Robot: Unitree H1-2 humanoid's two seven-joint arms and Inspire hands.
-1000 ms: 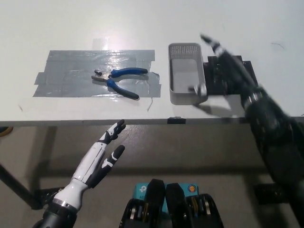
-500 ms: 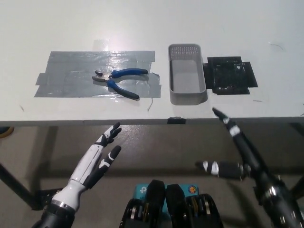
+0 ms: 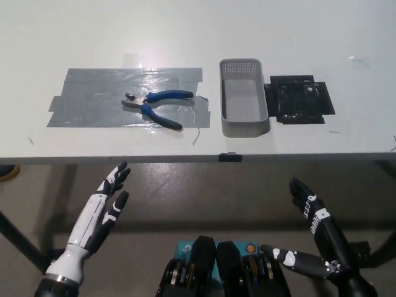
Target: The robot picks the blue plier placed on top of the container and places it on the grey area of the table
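Note:
The blue-handled plier [image 3: 153, 106] lies flat on the grey taped area [image 3: 127, 105] at the table's left, jaws pointing left, handles spread. A grey basket-like container [image 3: 242, 96] stands to its right and holds nothing I can see. My black right hand [image 3: 318, 238] hangs open below the table's front edge at the lower right, holding nothing. Low at the lower left my white left hand [image 3: 99, 216] rests, also open and under the table edge.
A black patch [image 3: 300, 100] is stuck on the white table [image 3: 309, 37] right of the container. The table's front edge [image 3: 198, 158] runs across the middle of the view, with the floor below it.
My right arm has pulled back from beside the container, down below the table edge to the lower right. My left hand has sunk lower and leftward. The plier has stayed on the grey tape.

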